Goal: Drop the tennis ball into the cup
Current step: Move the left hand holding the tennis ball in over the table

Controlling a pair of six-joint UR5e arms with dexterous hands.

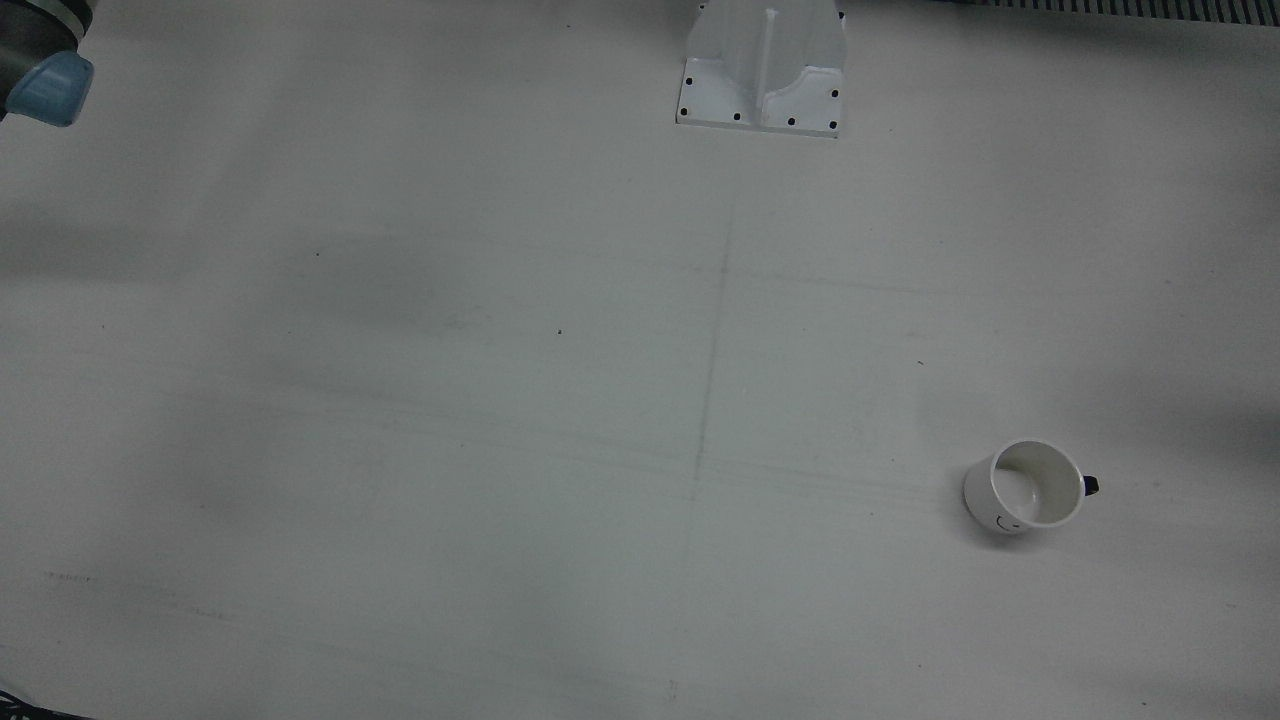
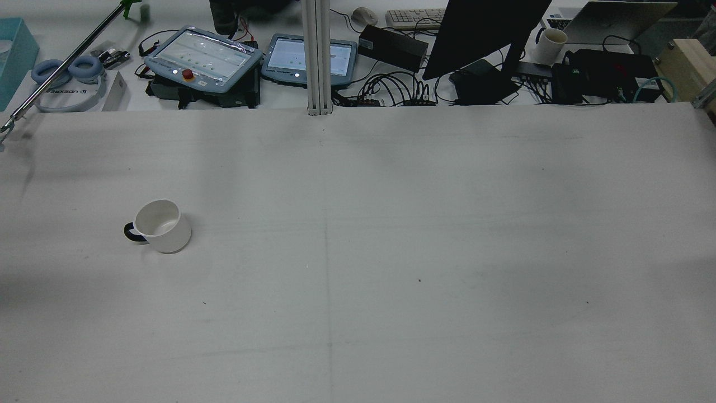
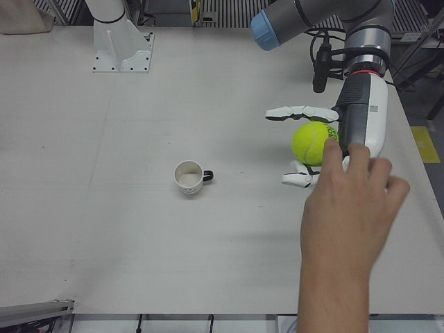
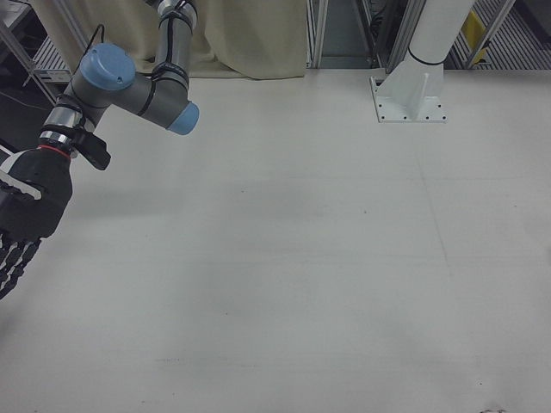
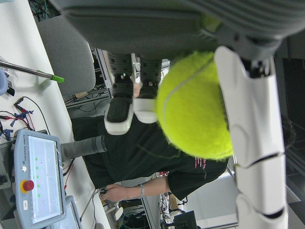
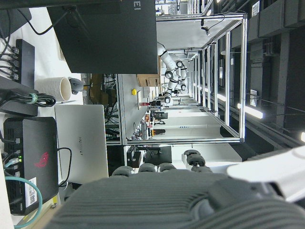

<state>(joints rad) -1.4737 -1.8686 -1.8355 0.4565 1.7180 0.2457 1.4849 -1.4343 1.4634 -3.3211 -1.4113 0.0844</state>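
Tennis ball (image 3: 313, 143): yellow-green, at right of the left-front view, cradled between the white fingers (image 3: 291, 112) of the left hand (image 3: 350, 132), above the table (image 3: 104, 208); round, no long axis. A person's hand (image 3: 354, 191) reached in just below it.
Mug (image 3: 189, 177): white, upright, mouth upward, dark handle toward frame right; centre of frame, well apart from ball.
Right hand (image 4: 26, 215): left edge of right-front view, fingers hanging extended, holding nothing

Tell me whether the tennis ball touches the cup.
Apart. The left-front view shows the tennis ball in the left hand, bare table between it and the cup.
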